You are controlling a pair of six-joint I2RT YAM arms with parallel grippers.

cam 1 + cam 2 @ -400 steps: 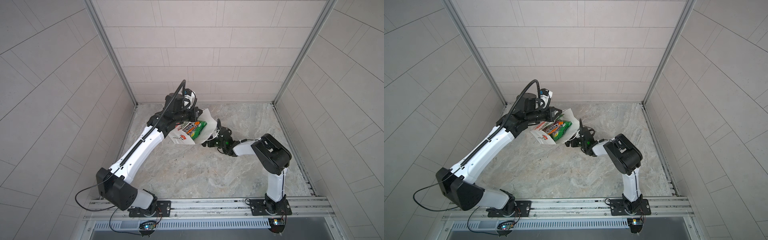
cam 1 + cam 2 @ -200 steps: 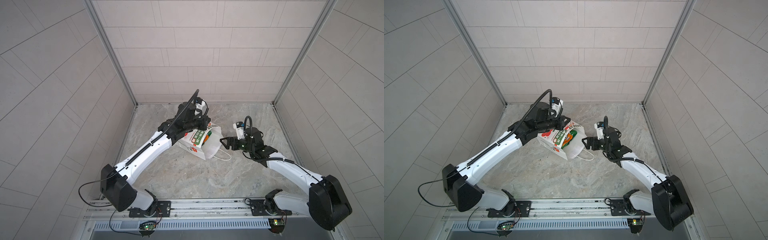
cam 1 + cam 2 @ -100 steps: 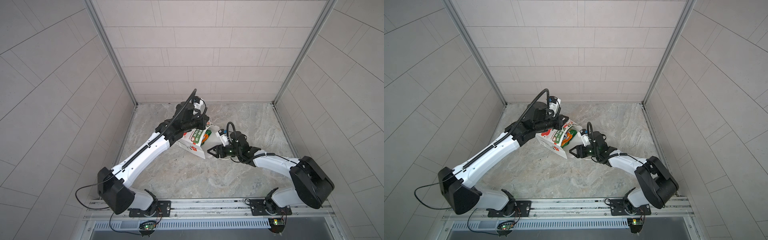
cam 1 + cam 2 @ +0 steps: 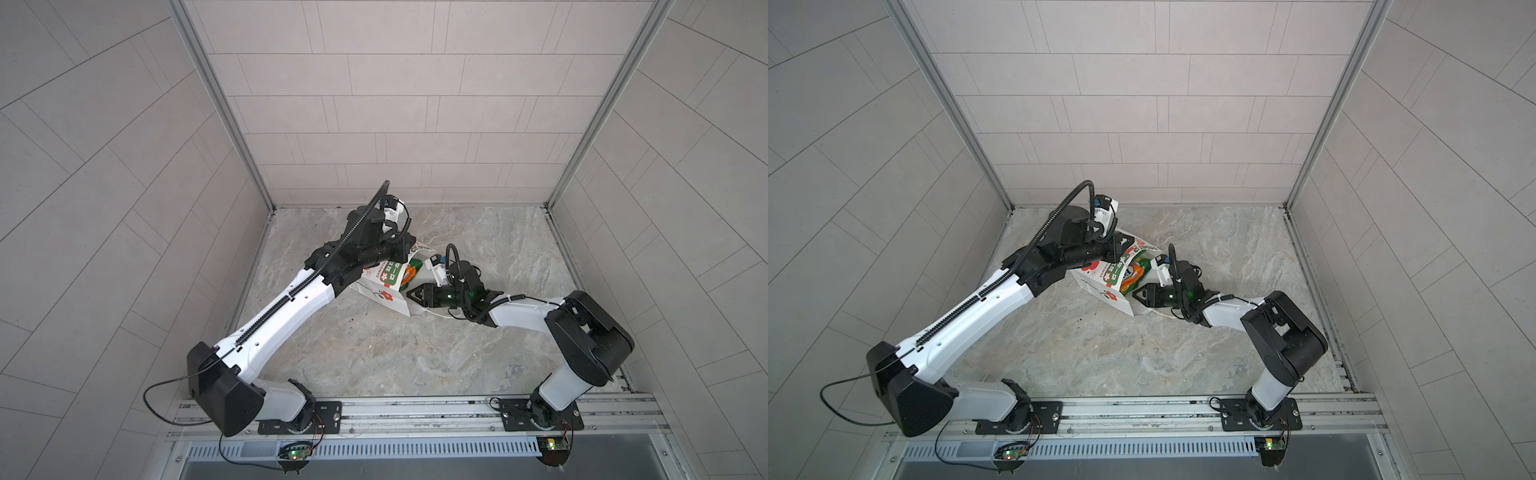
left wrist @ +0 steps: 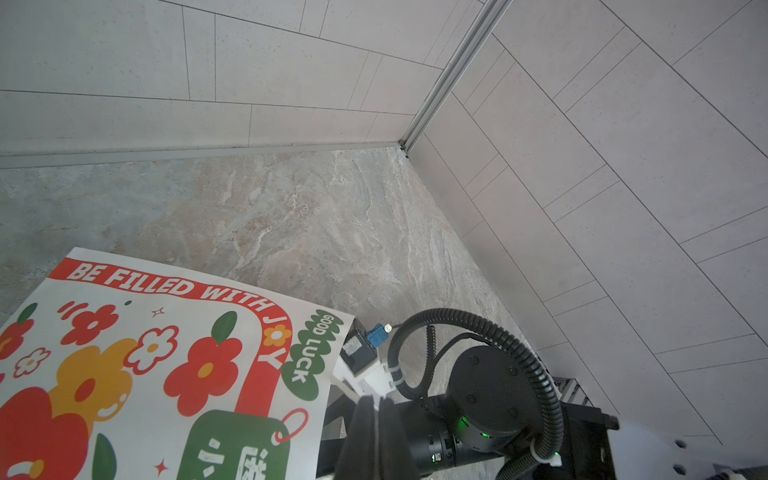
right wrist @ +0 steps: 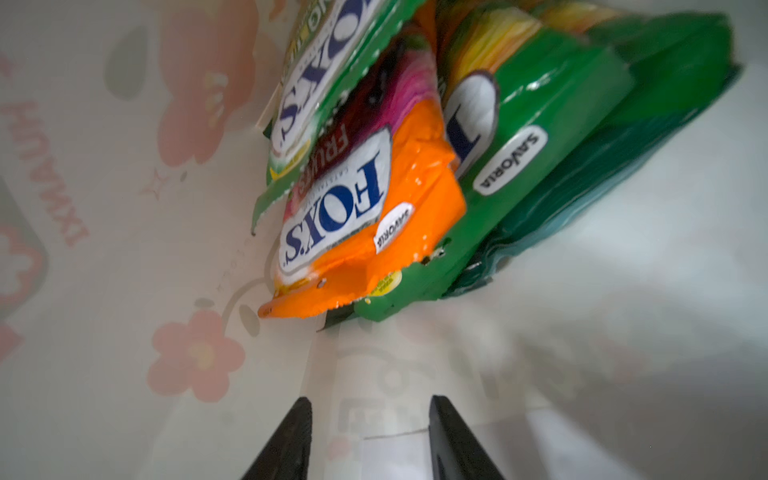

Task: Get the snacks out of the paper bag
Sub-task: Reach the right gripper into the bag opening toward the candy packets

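Top views: the paper bag point(image 4: 384, 286) lies tilted near centre of the floor point(image 4: 374, 353), mouth toward 4 o'clock. We see the L gripper point(image 4: 409, 246) at its 1 o'clock edge, jaws pinched fully together on the paper, and the R gripper point(image 4: 412, 294) at the mouth. R wrist view: R jaws stand partly apart w/ nothing between them; just ahead, untouched, inside the bag, we find the snacks: orange FOX'S pouch point(image 6: 374, 216), green pouches point(image 6: 532, 124), dark green crisp bag point(image 6: 644, 145).
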